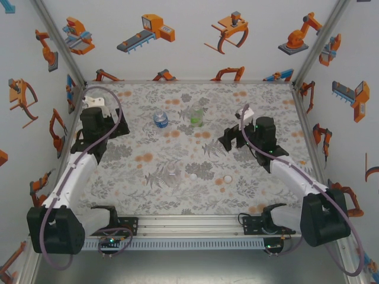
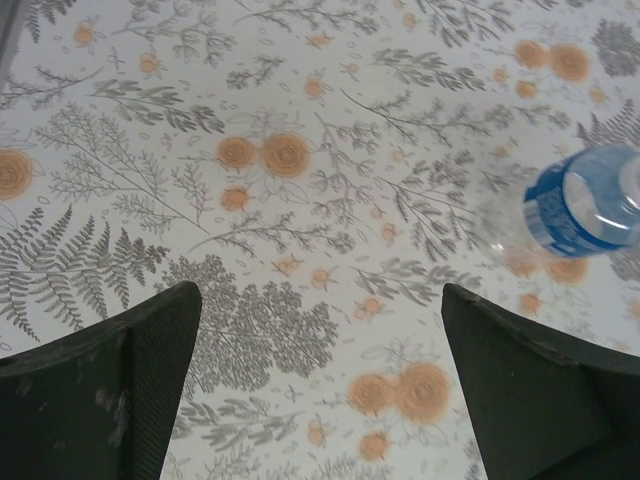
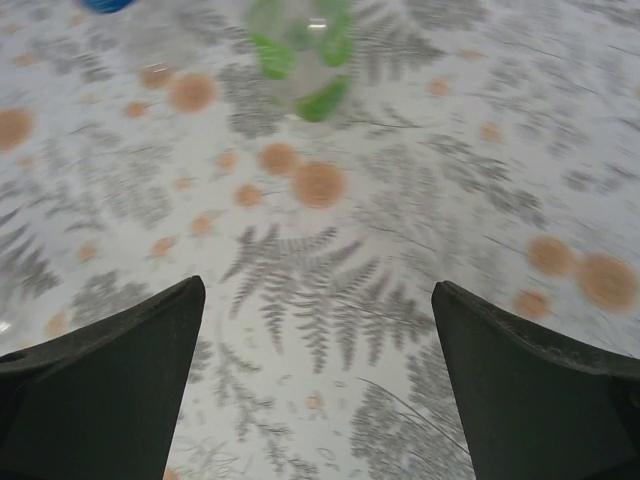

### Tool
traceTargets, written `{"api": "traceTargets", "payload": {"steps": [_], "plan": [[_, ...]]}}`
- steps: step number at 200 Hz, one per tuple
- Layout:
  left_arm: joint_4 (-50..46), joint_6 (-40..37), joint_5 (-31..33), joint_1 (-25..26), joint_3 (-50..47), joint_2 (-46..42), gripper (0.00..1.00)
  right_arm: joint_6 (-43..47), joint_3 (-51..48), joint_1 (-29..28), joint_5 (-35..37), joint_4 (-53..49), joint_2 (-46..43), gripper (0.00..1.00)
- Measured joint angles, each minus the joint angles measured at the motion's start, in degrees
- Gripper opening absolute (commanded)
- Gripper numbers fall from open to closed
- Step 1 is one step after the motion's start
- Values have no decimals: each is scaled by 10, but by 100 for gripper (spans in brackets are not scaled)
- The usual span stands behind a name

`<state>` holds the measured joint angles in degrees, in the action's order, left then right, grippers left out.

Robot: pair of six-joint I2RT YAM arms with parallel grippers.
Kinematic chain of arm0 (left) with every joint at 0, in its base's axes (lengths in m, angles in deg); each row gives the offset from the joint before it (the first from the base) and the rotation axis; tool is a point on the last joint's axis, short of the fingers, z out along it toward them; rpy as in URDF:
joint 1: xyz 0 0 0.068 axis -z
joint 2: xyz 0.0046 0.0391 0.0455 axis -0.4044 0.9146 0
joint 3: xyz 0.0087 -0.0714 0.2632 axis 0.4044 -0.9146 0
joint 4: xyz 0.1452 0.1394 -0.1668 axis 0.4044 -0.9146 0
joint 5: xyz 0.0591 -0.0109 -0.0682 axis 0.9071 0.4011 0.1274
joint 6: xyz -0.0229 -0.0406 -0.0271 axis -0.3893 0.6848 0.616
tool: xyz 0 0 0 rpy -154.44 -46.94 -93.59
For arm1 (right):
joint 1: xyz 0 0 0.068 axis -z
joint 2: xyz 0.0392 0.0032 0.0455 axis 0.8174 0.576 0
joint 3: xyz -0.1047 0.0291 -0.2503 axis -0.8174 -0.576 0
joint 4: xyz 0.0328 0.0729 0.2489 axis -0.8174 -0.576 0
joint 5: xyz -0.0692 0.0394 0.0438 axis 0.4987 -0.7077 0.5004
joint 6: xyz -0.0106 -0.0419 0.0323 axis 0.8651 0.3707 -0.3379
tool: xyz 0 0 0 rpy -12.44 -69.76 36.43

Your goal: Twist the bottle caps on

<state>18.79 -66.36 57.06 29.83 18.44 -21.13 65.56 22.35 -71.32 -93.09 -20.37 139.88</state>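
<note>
Three bottles stand on the flowered mat. The blue-label bottle [image 1: 160,119] and the green-tinted bottle [image 1: 196,115] are at the back centre, and the plain clear bottle [image 1: 173,173] is nearer the front. Two white bottle caps [image 1: 193,176] [image 1: 228,178] lie loose on the mat to the right of the clear bottle. My left gripper [image 1: 120,128] hangs open at the back left, with the blue-label bottle [image 2: 585,200] to its right. My right gripper [image 1: 227,142] stands open and holds nothing, with the green-tinted bottle [image 3: 300,50] ahead of it. Bare mat lies between both pairs of fingers [image 2: 320,290] [image 3: 318,288].
The mat [image 1: 142,189] is bounded by patterned walls on three sides and a metal rail [image 1: 189,222] at the front. Both arm bases sit at the near corners.
</note>
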Motion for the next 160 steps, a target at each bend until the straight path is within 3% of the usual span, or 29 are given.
{"api": "traceTargets", "payload": {"steps": [23, 56, 160], "plan": [[-79, -3, -34, 0, 47, -4, 97, 17, 9, -40, -45, -11, 12, 84], [-143, -30, -71, 0, 71, -30, 97, 23, 27, -84, -25, -5, 50, 83], [-159, -55, -82, 0, 36, -69, 97, -121, 188, -137, 229, 130, 259, 83]]}}
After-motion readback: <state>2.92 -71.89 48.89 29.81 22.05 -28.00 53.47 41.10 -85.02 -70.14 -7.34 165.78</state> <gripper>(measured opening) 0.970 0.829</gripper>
